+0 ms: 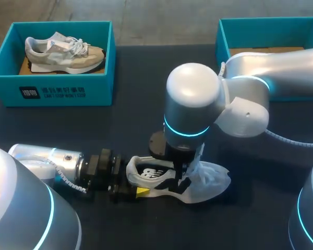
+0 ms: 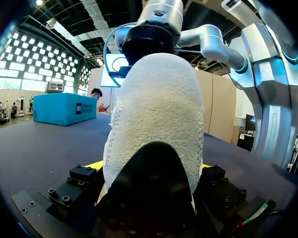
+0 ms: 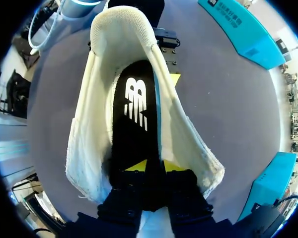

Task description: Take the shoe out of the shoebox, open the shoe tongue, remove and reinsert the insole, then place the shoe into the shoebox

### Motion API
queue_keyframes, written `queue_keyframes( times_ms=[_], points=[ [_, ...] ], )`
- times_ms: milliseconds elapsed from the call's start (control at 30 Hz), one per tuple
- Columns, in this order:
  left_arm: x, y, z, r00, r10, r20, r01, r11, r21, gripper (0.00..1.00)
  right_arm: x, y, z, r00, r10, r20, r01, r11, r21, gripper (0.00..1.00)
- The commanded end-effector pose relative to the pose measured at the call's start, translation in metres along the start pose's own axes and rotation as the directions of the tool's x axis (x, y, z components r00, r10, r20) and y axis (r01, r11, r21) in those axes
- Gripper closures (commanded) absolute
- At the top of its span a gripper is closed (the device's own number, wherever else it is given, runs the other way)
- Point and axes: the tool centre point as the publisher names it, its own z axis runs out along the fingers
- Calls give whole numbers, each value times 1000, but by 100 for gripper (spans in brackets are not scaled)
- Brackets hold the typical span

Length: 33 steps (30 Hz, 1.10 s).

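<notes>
From above, you see the shoe (image 1: 208, 182) lying on the tabletop's (image 1: 130, 125) near middle. Your left wrist view shows the left tool (image 2: 151, 166) clamped on its heel. Your right wrist view shows the right tool (image 3: 153, 166) inside it, its fingers parting by the tongue.

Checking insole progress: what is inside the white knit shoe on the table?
A black insole lies in the white knit shoe, beneath the right end effector. The toe end is covered.
</notes>
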Motion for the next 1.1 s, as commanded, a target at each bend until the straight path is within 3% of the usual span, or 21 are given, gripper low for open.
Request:
queue_keyframes(
  times_ms=[33,533,900,1100],
  points=[
    [2,5,0,1000,0,1,0,1000,-1,100,-2,-3,1,1000,1,-5,-1,1000,-10,73],
    [2,5,0,1000,0,1,0,1000,-1,100,-4,8,31,988,-14,-157,3,998,-69,73],
    [2,5,0,1000,0,1,0,1000,-1,100,20,15,33,968,21,-249,-37,997,-63,77],
    [2,5,0,1000,0,1,0,1000,-1,100,27,17,36,951,16,-308,-42,996,-78,85]
  ],
)
